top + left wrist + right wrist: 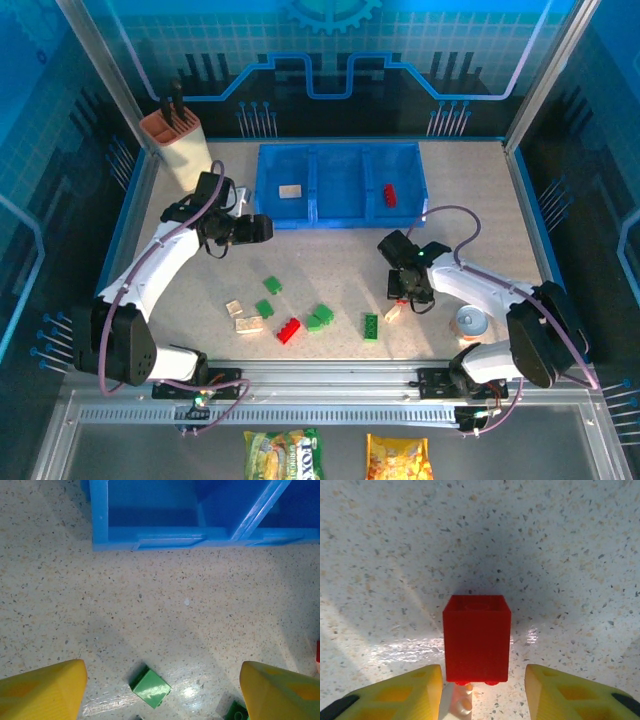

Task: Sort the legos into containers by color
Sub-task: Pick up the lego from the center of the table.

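The blue containers (pixel 340 150) stand in a row at the back; a cream lego (pixel 291 190) lies in the left bin and a red lego (pixel 390 195) in the right one. My right gripper (pixel 482 695) is open, and a red lego (pixel 477 637) stands between its yellow fingers with a gap on each side. A cream lego (pixel 462 702) lies just below it. My left gripper (pixel 162 690) hangs open over a green lego (pixel 150 686), in front of the containers (pixel 150 532). Several green, cream and red legos (pixel 289 330) lie scattered at the table's front.
A beige knife block (pixel 178 145) stands at the back left beside the left arm. A small round tin (pixel 470 322) sits by the right arm's base. A second green lego (pixel 235 711) lies close to my left gripper's right finger. Frame posts border the table.
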Controlling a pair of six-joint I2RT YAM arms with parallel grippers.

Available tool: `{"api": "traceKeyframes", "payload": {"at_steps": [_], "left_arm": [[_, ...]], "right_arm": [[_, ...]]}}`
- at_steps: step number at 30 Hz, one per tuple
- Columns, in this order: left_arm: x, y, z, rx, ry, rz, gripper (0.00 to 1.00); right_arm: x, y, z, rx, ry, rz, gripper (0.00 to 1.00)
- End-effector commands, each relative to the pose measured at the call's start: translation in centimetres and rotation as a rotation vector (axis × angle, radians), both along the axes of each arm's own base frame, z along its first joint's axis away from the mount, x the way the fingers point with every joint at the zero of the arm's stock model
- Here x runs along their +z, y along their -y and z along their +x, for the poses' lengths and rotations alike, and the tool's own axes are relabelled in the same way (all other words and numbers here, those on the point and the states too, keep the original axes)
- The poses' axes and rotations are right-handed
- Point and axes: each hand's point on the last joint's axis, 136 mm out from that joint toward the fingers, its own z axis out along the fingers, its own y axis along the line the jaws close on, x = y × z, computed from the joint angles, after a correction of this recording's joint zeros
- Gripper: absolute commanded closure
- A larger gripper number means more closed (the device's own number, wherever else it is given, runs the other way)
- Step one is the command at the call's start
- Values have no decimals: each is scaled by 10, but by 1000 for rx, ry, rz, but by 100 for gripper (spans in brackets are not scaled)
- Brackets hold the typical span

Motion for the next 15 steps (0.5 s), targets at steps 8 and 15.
{"api": "traceKeyframes", "payload": {"at_steps": [8, 15], "left_arm": [[-1, 2, -2, -16, -7, -25, 19], [-2, 2, -2, -15, -9, -26, 18]], "right_arm": [[-14, -3, 0, -8, -8, -10, 55], [-19, -6, 3, 6, -17, -26, 58]]}}
